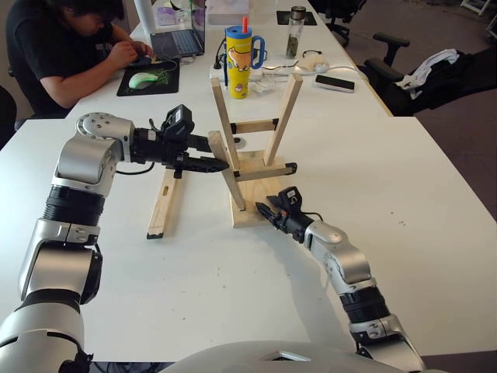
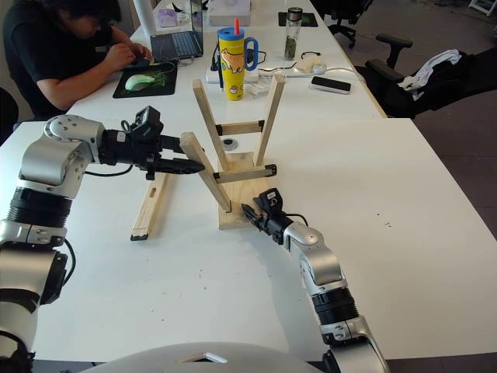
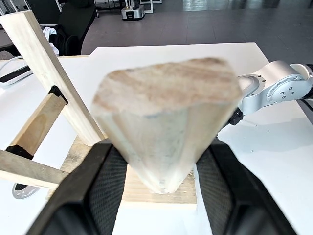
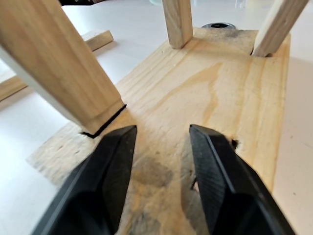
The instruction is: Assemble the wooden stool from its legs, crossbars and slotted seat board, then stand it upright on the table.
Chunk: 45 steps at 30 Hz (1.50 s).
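The left pincer [image 1: 217,164] clamps the upper end of a tilted stool leg [image 1: 233,186], whose long axis slants down and away into the slotted seat board [image 1: 256,196], flat on the bench [image 1: 404,179] just beneath the right pincer [image 1: 268,210], its fingers spread apart.

The left arm [image 1: 87,163] is bending at the elbow, and its forearm is running level above the tabletop [image 1: 404,202] toward the robot's right. The left hand [image 1: 217,165] is clamping the upper end of a slanted leg [image 1: 234,186], with a finger [image 3: 105,191] pressing on each side of the wood. The right arm [image 1: 345,268] is stretching forward and leftward, low over the tabletop, the forearm sloping down to the wrist. The right hand [image 1: 265,211] is holding its fingers [image 4: 115,166] spread apart, tips pointing across the near edge of the seat board [image 4: 195,88], just beside the leg's foot.
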### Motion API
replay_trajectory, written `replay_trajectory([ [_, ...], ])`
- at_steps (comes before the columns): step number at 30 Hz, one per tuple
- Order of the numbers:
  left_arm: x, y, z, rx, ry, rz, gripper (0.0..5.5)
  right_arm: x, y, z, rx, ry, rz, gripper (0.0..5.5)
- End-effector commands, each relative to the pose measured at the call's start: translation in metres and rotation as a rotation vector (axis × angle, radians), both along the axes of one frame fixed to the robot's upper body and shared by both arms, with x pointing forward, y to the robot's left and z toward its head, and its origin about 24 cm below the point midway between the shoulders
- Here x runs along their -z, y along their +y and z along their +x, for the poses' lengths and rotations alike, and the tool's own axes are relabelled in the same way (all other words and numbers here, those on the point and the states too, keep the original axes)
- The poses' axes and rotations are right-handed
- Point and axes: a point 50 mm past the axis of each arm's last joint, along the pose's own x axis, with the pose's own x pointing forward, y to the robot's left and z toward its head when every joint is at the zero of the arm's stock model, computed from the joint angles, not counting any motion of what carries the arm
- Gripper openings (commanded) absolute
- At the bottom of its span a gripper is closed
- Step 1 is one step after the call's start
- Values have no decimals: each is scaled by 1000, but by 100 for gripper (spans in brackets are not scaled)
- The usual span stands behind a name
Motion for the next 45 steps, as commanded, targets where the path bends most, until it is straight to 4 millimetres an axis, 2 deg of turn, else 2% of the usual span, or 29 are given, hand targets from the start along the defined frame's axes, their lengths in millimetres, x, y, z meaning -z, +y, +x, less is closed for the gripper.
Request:
replay_trajectory([
  [1,13,3,-2,0,40,68,206,30,-1,-14,-8,142,-55,200],
  [8,59,-3,-26,6,148,68,206,31,0,-15,-17,124,-87,200],
  [10,65,-3,-31,-10,167,59,206,31,0,-15,-20,123,-92,200],
  [21,66,-4,-22,-92,143,-28,206,33,0,-14,-28,127,-101,200],
  [22,62,-4,-22,-96,139,-49,242,32,0,-14,-30,126,-101,200],
  [26,44,4,-19,-126,87,-101,284,32,-1,-13,-27,123,-101,200],
  [29,35,17,-18,-158,47,-80,322,32,-2,-13,-24,123,-102,200],
  [31,32,28,-24,-169,42,-56,352,33,-2,-14,-23,124,-101,200],
  [34,29,46,-37,-184,75,-34,355,33,-2,-14,-21,124,-102,200],
  [36,4,57,-40,-228,89,-183,355,34,-3,-14,-15,125,-103,200],
  [38,-26,67,-40,-257,70,-359,329,36,-4,-15,-9,127,-105,200],
  [41,-79,71,-37,-258,9,-731,282,37,-4,-17,-8,130,-109,200],
  [43,-94,54,-38,-238,-1,-872,241,38,-4,-17,-11,131,-110,200],
  [45,-94,28,-43,-197,43,-948,209,38,-2,-16,-14,132,-109,200],
])
